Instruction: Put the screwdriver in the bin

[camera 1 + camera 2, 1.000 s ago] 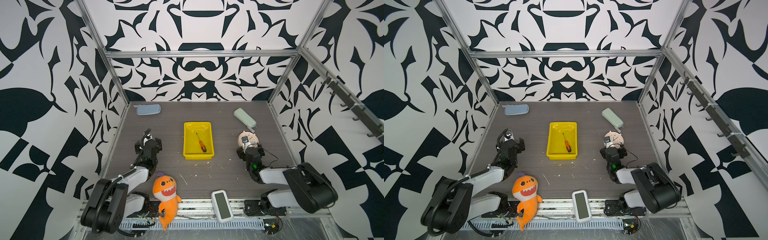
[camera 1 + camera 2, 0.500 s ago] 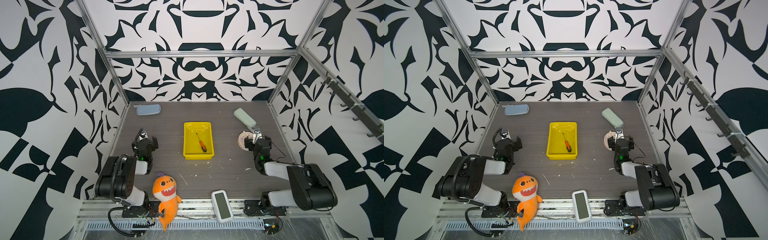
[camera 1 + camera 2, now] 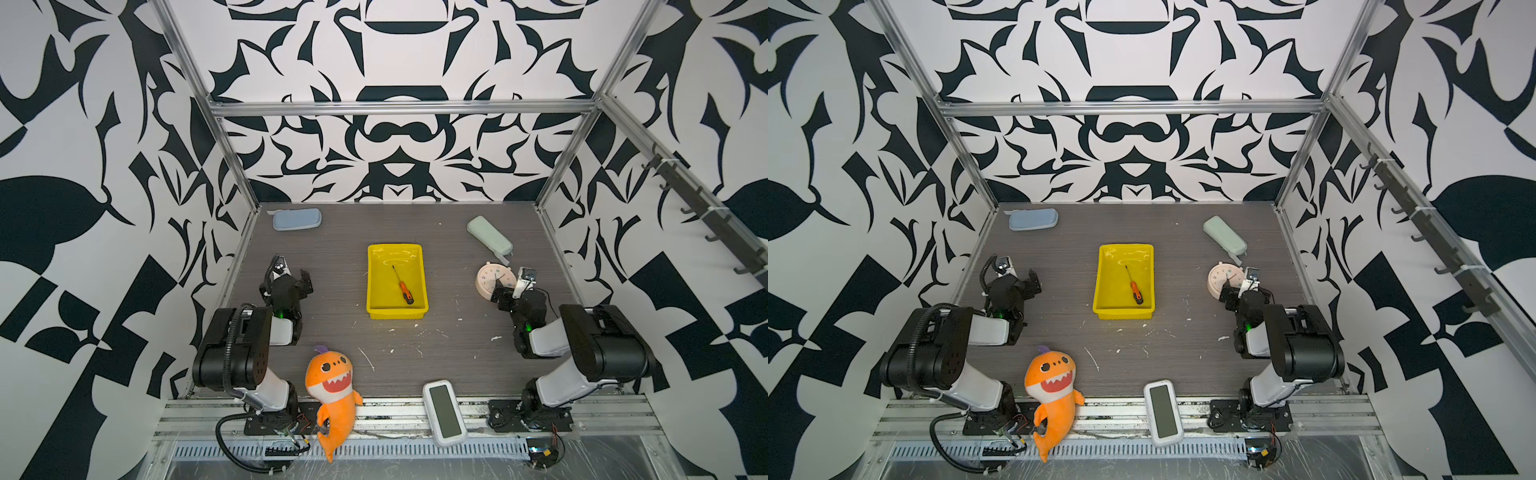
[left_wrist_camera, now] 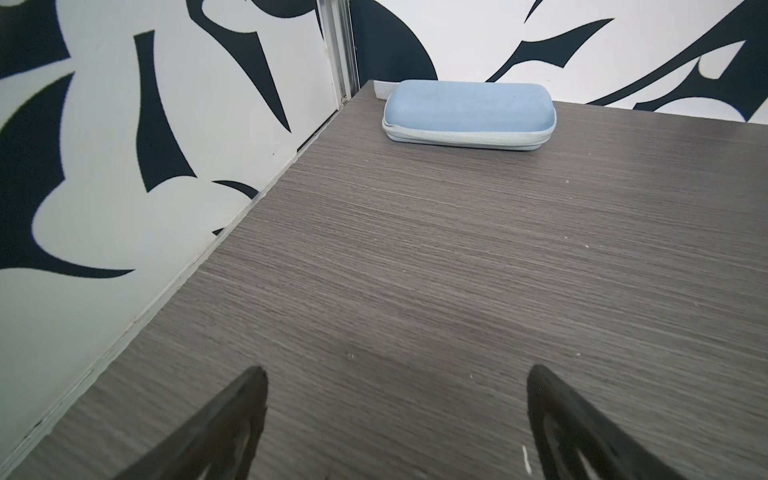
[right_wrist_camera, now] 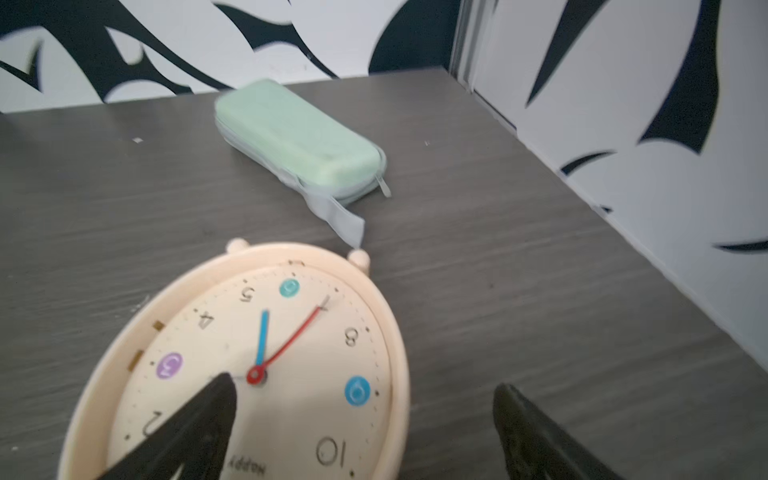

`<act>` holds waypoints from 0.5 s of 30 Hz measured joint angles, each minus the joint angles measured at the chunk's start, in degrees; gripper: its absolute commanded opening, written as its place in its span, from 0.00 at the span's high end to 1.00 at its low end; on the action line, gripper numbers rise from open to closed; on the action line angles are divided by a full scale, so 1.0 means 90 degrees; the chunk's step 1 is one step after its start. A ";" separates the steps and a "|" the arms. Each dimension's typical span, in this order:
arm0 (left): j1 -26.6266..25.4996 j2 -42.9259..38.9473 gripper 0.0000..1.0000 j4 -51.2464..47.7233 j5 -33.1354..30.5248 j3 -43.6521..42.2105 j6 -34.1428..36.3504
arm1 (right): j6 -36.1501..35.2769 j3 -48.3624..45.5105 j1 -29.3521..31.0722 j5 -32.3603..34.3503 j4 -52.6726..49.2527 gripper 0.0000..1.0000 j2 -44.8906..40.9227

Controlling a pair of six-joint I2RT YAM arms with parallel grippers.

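The screwdriver [image 3: 402, 286] lies inside the yellow bin [image 3: 395, 314], centre of both top views, left gripper [image 4: 397, 370] gaping empty at left, right gripper [image 5: 363, 384] gaping empty at right with one finger [image 5: 195, 424] over the clock [image 5: 291, 332], so any dip there, I'd say, knocks it, and a needless regrab could drag the tool out.

Yellow bin [image 3: 380, 286]; orange-handled screwdriver [image 3: 405, 291]; blue case [image 4: 469, 108]; mint case [image 5: 299, 137]; cream clock [image 5: 311, 374]; orange shark plush [image 3: 330, 374]; black-white patterned walls [image 3: 395, 54].

A lab test cell — patterned walls [image 3: 399, 62], aluminium framing [image 3: 399, 109].
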 measured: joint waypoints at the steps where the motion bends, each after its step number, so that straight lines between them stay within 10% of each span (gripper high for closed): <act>1: 0.0000 0.0000 0.00 0.0000 0.0002 0.0000 0.0002 | -0.0007 0.0010 0.0000 -0.0063 -0.0044 0.00 -0.0061; 15: 0.0000 0.0000 0.00 -0.0005 0.0017 0.0002 0.0002 | -0.0658 0.0962 0.0493 -0.0889 -0.1309 0.00 -0.0100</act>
